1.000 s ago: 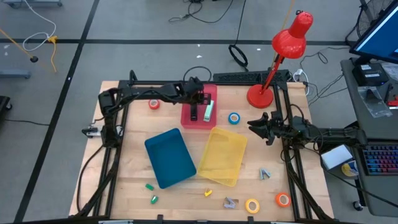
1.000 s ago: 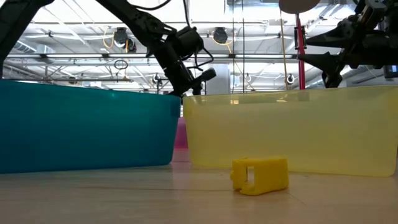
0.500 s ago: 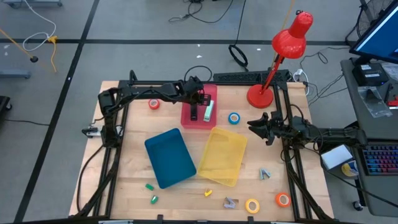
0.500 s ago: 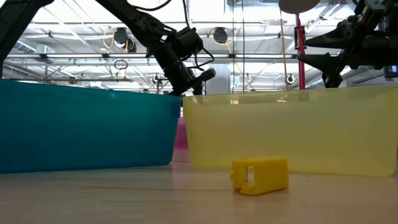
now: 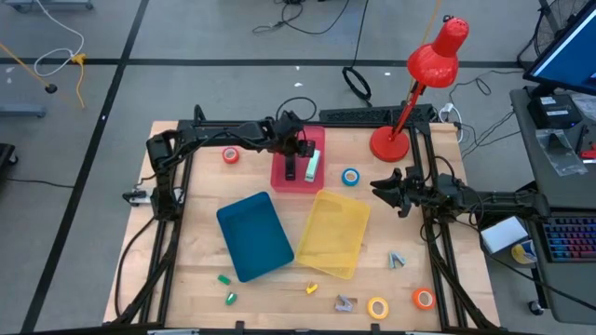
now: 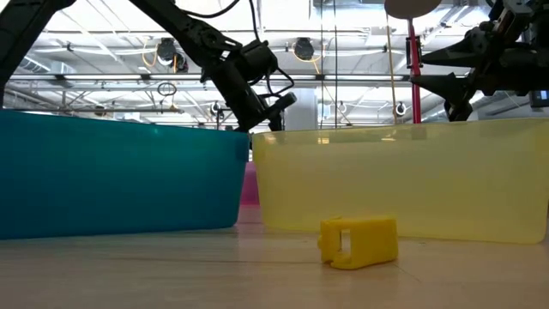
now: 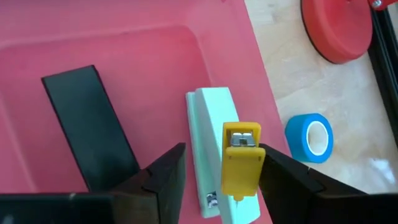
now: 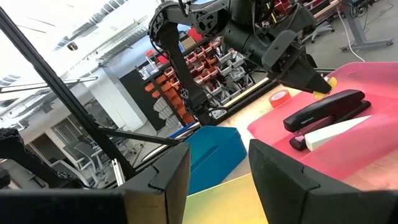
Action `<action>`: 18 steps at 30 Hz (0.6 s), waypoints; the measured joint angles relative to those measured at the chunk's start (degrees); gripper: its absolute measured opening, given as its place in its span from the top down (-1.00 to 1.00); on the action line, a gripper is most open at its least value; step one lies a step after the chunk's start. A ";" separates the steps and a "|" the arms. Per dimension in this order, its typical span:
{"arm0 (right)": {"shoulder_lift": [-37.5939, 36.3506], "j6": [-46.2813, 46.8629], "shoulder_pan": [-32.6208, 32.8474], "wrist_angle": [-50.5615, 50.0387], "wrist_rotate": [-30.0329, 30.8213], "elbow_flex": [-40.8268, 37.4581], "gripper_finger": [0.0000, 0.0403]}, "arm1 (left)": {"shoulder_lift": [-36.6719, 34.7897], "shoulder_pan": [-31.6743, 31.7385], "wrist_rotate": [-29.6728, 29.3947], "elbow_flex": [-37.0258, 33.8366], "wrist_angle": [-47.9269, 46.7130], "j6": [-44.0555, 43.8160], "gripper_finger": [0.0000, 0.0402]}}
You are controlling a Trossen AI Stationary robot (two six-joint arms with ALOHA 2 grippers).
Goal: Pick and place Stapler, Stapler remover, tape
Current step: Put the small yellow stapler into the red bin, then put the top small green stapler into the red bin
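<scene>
My left gripper (image 7: 221, 180) hovers open over the pink tray (image 7: 93, 37) at the table's far middle. A small yellow stapler (image 7: 240, 155) shows between its fingers, over a pale mint stapler (image 7: 205, 137) that lies in the tray beside a black stapler (image 7: 90, 124). The blue tape (image 5: 350, 177) lies on the table right of the tray. A red-orange tape (image 5: 230, 155) lies left of it. Yellow tape (image 5: 377, 307) and another red-orange tape (image 5: 424, 299) lie near the front right. My right gripper (image 5: 382, 189) waits open at the right, holding nothing. My left gripper stands slanting down over the tray with a finger on either side of the small yellow stapler. That stapler's side (image 7: 260, 163) meets the edge of one finger (image 7: 280, 180) in the wrist view; whether they touch, I cannot tell.
A blue tray (image 5: 254, 234) and a yellow tray (image 5: 335, 233) stand mid-table. Two grey staple removers (image 5: 398, 261) (image 5: 345, 302), green bits (image 5: 223, 278) and a yellow bit (image 6: 360, 242) lie near the front. A red lamp (image 5: 391, 141) stands at the far right.
My left gripper has opened while staying in place over the pink tray. My right arm has kept still.
</scene>
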 joint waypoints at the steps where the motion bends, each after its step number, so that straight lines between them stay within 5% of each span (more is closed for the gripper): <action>1: 0.00 0.00 0.00 0.00 -0.01 0.01 0.22 | 0.00 0.04 0.02 0.00 -0.03 0.00 0.06; 14: 0.00 0.00 0.00 0.00 -0.04 -0.01 0.22 | -0.11 -0.07 0.26 0.07 -6.65 -0.42 0.06; 18: -0.01 0.00 0.00 0.00 -0.04 0.01 0.22 | -2.59 -0.12 4.58 0.19 -7.10 0.33 0.06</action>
